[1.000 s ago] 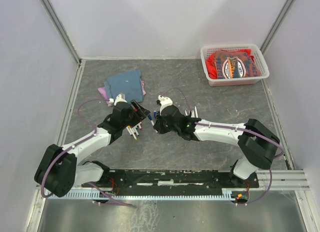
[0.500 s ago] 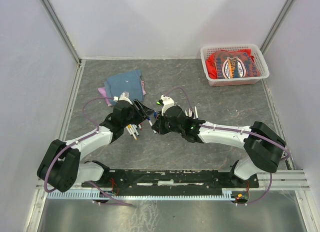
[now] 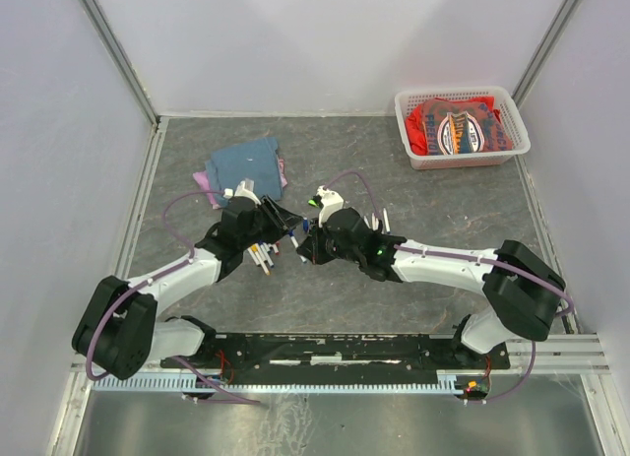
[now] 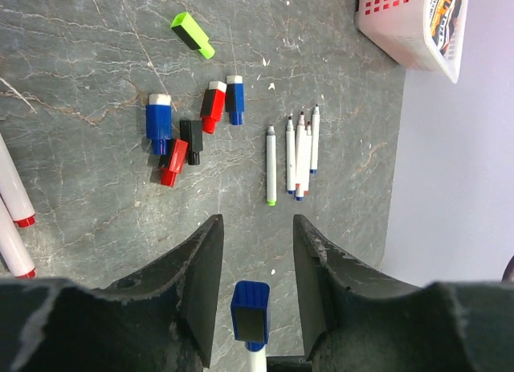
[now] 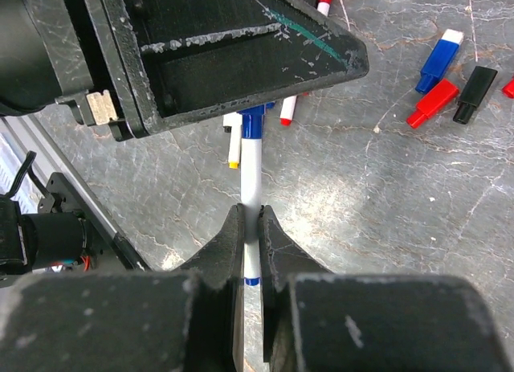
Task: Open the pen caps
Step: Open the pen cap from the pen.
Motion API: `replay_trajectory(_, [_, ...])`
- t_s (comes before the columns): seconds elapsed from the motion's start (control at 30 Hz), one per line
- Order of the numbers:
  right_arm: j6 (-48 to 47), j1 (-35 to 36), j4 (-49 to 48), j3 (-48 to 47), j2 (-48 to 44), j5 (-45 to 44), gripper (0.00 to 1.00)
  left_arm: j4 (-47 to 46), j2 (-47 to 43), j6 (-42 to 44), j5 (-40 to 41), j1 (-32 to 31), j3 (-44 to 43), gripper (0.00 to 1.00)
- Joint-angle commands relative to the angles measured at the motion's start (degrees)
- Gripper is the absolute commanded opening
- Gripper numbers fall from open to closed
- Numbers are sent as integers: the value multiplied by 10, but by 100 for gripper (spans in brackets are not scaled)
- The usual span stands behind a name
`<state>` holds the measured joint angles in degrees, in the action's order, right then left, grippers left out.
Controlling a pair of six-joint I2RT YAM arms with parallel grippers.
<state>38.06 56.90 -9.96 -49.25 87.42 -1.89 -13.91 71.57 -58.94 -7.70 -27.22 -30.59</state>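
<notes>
The right gripper (image 5: 250, 215) has its jaws clamped tight on the white barrel of a pen (image 5: 251, 173), which it holds above the grey surface (image 5: 385, 195). The blue cap (image 4: 250, 310) is on the end of this pen and sits between the jaws of the left gripper (image 4: 255, 227). Those jaws stand apart, with a gap showing on each side of the cap and no visible contact.

Seen from the left wrist, the loose caps (image 4: 191, 141) lie on the surface beyond the held pen and slightly to its left. They are red, blue and black pieces in a small cluster, with a green cap (image 4: 193, 34) farther out. Beyond the held pen and slightly to its right lies a row of uncapped pens (image 4: 301, 155), side by side. Far to the held pen's left, at the picture's edge, are two red-capped pens (image 4: 11, 191).

From the top view, a white basket (image 3: 461, 129) sits well away from the held pen, toward the far right. A blue cloth (image 3: 246, 165) lies just past the pen on the far left.
</notes>
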Motion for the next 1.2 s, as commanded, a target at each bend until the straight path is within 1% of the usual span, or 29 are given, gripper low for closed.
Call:
replay_trajectory(0.0, [5, 1, -35, 4, -22, 8, 1, -32, -17, -15, -13, 5, 2, 44])
replay_trajectory(0.07, [5, 1, -36, 4, -23, 7, 1, -35, -18, -15, -16, 6, 3, 39])
replay_trajectory(0.2, [6, -1, -35, 5, -24, 7, 1, -38, -21, -13, -20, 8, 7, 25])
replay_trajectory(0.23, [6, -2, -34, 6, -25, 7, 1, -39, -23, -12, -22, 9, 8, 21])
replay_trajectory(0.3, [5, -3, -31, 5, -26, 5, 1, -42, -25, -10, -22, 10, 11, 8])
replay_trajectory(0.33, [5, -3, -31, 6, -27, 4, 1, -44, -24, -11, -24, 10, 12, 4])
replay_trajectory(0.5, [2, -3, -25, 6, -33, 1, 1, -51, -28, -11, -31, 10, 16, 3])
replay_trajectory(0.53, [1, -3, -25, 7, -34, 1, 6, -51, -33, -12, -28, 10, 17, 3])
replay_trajectory(0.6, [1, -4, -31, 13, -41, -4, 23, -52, -39, -11, -27, 10, 17, 3])
replay_trajectory(0.63, [2, -5, -34, 16, -43, -6, 30, -52, -40, -10, -27, 9, 15, 3])
replay_trajectory(0.67, [3, -4, -35, 16, -45, -6, 35, -52, -40, -10, -27, 10, 15, 3])
replay_trajectory(0.73, [2, -5, -34, 11, -44, -3, 41, -54, -39, -12, -31, 10, 15, 3])
replay_trajectory(0.9, [1, -6, -31, -1, -36, 3, 45, -68, -33, -22, -43, 10, 15, 3])
replay_trajectory(1.17, [5, -9, -37, -19, -8, 15, 46, -82, -25, -37, -55, 9, 12, 3])
